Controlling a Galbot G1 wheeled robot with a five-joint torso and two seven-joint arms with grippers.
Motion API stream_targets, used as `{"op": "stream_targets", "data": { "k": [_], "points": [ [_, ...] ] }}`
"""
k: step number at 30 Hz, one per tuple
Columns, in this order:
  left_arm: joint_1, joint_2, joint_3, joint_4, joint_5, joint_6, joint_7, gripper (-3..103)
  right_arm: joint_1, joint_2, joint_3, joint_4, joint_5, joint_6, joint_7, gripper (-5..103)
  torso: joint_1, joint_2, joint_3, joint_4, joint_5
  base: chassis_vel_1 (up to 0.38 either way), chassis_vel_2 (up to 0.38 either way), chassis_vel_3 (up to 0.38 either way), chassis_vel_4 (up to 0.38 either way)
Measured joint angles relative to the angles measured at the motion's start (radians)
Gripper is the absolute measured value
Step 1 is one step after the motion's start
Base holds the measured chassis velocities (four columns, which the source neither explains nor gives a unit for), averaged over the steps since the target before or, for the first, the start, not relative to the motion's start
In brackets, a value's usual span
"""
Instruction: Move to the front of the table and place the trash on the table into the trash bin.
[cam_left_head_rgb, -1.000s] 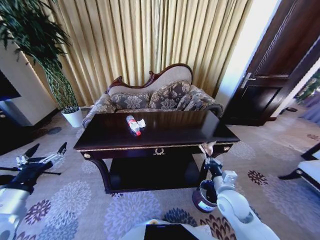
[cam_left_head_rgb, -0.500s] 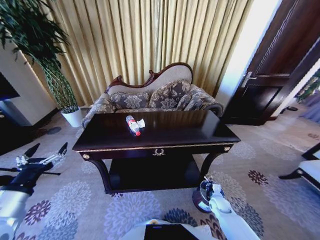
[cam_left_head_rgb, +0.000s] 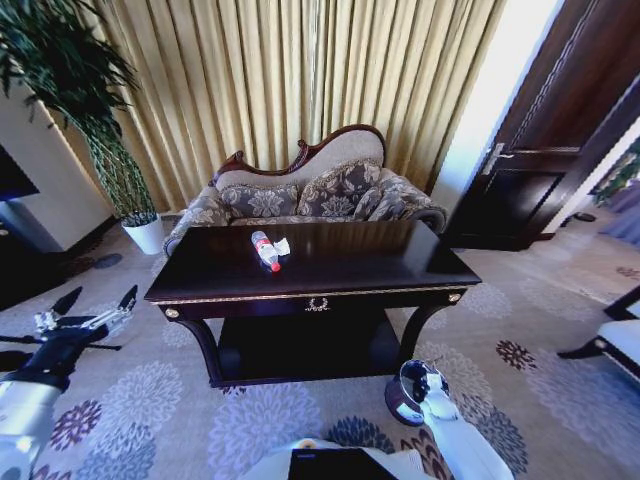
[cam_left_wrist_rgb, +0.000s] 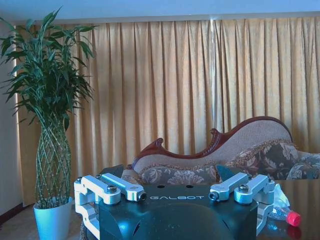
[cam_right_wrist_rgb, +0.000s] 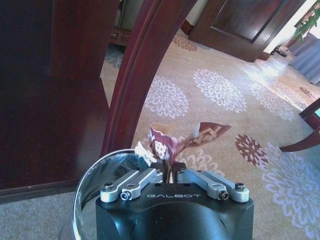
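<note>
A crumpled dark reddish wrapper with white lettering (cam_right_wrist_rgb: 186, 138) is pinched between the closed fingers of the right claw (cam_right_wrist_rgb: 171, 172), held just above the near-right rim of the small round black trash bin with a shiny rim (cam_right_wrist_rgb: 95, 172). In the head view that bin (cam_left_head_rgb: 404, 395) stands on the patterned carpet at the near right corner of the large dark glossy wooden worktop with curved legs (cam_left_head_rgb: 340, 268), with the right claw (cam_left_head_rgb: 428, 383) over its opening. On the worktop, left of centre and toward the far side, lies a clear plastic bottle with a red cap (cam_left_head_rgb: 266, 250), and a crumpled white tissue (cam_left_head_rgb: 283, 245) sits just beside it on the right. The left claw (cam_left_head_rgb: 97, 302) is held high on the left, well apart from the worktop, its fingers spread apart and holding nothing.
</note>
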Motion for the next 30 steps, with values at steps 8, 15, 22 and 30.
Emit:
{"op": "stream_targets", "data": {
  "k": [8,15,22,30],
  "points": [
    [-0.004,0.002,0.0,-0.007,-0.002,0.001,0.002,100,0.001,-0.006,0.003,0.008,-0.01,0.0,0.005,31,0.0,0.0,0.0,-0.0001,0.0001,0.0,0.0,0.0,0.0],
    [-0.005,0.001,0.0,-0.01,-0.004,0.002,0.002,100,-0.002,-0.012,0.007,0.014,-0.012,0.001,0.005,63,0.0,0.0,0.0,-0.0001,0.0001,0.0,0.0,0.0,0.0],
    [-0.001,-0.002,0.0,-0.006,-0.004,0.001,0.004,100,-0.007,-0.009,0.008,0.013,-0.008,0.006,0.005,95,0.0,0.0,0.0,0.0,0.0,0.0,0.0,0.0,0.0],
    [0.0,0.002,-0.004,-0.002,-0.007,-0.002,0.004,100,-0.007,-0.01,0.007,0.008,0.008,0.01,0.005,100,0.0,0.0,0.0,0.0,0.0001,0.0,0.0,0.0,0.0]
  ]
}}
